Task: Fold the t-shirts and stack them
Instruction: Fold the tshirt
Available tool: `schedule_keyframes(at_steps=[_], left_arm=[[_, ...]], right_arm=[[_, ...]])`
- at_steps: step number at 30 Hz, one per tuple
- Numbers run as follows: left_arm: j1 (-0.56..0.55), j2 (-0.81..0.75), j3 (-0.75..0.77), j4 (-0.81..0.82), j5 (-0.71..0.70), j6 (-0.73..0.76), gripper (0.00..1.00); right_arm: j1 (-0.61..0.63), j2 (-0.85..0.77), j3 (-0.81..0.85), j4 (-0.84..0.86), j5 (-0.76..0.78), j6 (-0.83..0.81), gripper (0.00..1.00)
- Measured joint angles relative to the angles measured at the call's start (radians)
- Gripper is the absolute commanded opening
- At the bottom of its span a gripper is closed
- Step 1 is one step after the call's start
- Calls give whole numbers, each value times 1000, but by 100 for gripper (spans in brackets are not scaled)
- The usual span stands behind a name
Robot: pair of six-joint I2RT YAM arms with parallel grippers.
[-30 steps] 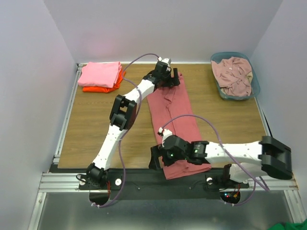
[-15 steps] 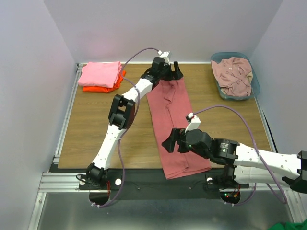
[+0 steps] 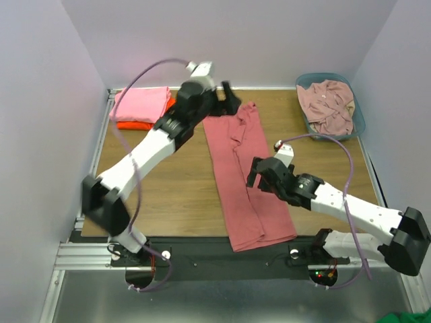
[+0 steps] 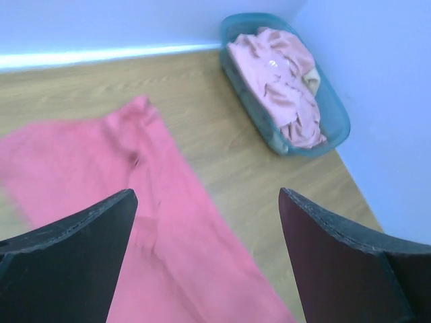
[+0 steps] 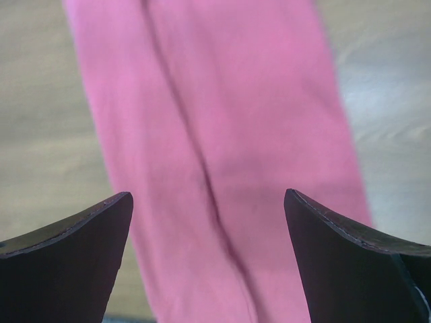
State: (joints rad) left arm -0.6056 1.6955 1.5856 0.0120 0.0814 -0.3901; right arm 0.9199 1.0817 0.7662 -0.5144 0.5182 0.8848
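Observation:
The coral-red t-shirt [image 3: 246, 175] lies flat on the table, folded into a long strip running from the back to the front edge. It also shows in the left wrist view [image 4: 135, 202] and the right wrist view [image 5: 222, 121]. My left gripper [image 3: 225, 101] hangs open and empty above the strip's far end. My right gripper [image 3: 256, 176] is open and empty above the strip's middle. The bright pink t-shirt [image 3: 140, 104] lies folded on the folded orange t-shirt [image 3: 138, 125] at the back left. The pale dusty-pink t-shirt [image 3: 328, 104] lies crumpled in the basket [image 3: 359, 124].
The blue-grey basket stands at the back right corner by the wall, also in the left wrist view [image 4: 337, 128]. A metal rail [image 3: 94, 168] runs along the table's left edge. Bare wood [image 3: 155, 182] lies left of the strip.
The left gripper has lifted off the shirt's far end and swung up and left. The right gripper has moved from the shirt's near end up to its middle.

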Motion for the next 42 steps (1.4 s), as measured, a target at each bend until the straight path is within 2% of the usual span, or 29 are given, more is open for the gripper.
schedule_keyframes(at_steps=[3,6,9,12,19,26,32,37,42], left_arm=[[3,-328,-388,57,-99,-77,98],[-2,-504,-673,96,-156,-154,98],[-38,-554,-882,80,-167,-223,98],[-64,-549,-983,42,-162,-264,98],[-82,-467,-957,165,-125,-250,98],[-103,-284,-867,290,-40,-203,98],[-113,-70,-733,366,17,-200,98],[-113,64,-706,384,43,-200,98],[-113,84,-694,389,32,-203,98]], right_arm=[[-100,120,116,-10,17,-55,100],[-194,303,290,1,39,-131,100],[-246,513,495,-3,54,-214,100],[-291,763,734,24,34,-308,100],[-377,1154,1116,13,-21,-464,100],[-416,1365,1364,7,27,-578,100],[-435,1422,1412,5,52,-624,100],[-459,1412,1394,10,52,-640,100],[-508,1345,1295,8,65,-652,100]])
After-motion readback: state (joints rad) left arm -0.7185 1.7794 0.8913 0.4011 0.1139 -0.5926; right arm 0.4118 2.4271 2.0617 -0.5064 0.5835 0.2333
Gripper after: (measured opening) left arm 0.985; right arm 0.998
